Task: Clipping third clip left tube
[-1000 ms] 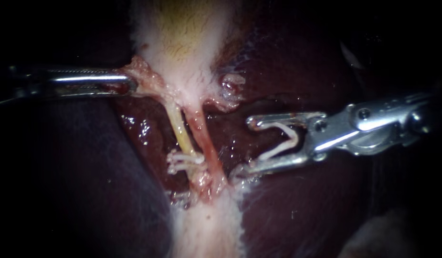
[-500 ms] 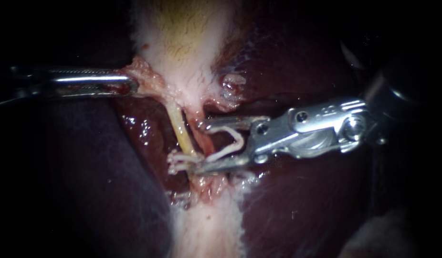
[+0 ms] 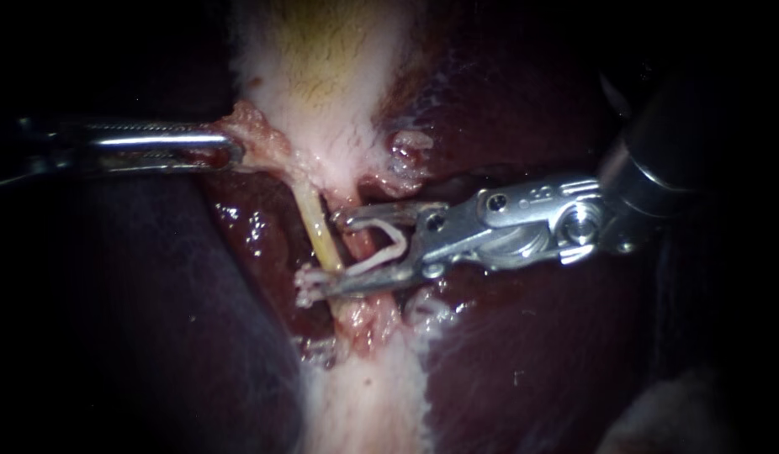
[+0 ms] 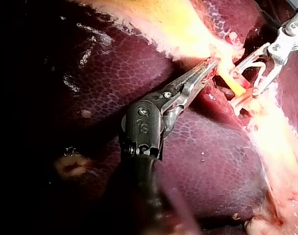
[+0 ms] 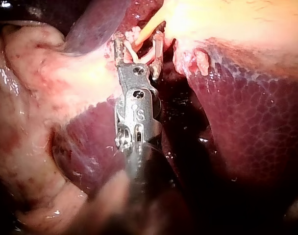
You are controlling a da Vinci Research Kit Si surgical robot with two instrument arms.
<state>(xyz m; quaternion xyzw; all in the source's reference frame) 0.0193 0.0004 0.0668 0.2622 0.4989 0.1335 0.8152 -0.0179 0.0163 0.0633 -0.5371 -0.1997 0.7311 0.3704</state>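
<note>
Two tubes run down from the gallbladder: a yellow left tube and a reddish right tube. White clips sit low on the left tube. My right instrument carries an open white clip between its spread jaws. The jaws straddle the right tube, and the lower tip lies over the seated clips, the upper one higher up beside the left tube. My left instrument is shut on pink tissue at the gallbladder's neck and holds it to the left. The left wrist view shows that grip, the right wrist view the loaded jaws.
Dark red liver lies on both sides of the tubes. A pale band of tissue runs down below them. A frayed pale stump sits right of the gallbladder's neck. The right instrument's wide shaft fills the upper right.
My right instrument has moved left with its clip, from clear of the tubes to straddling them. The left instrument and its held tissue have stayed put.
</note>
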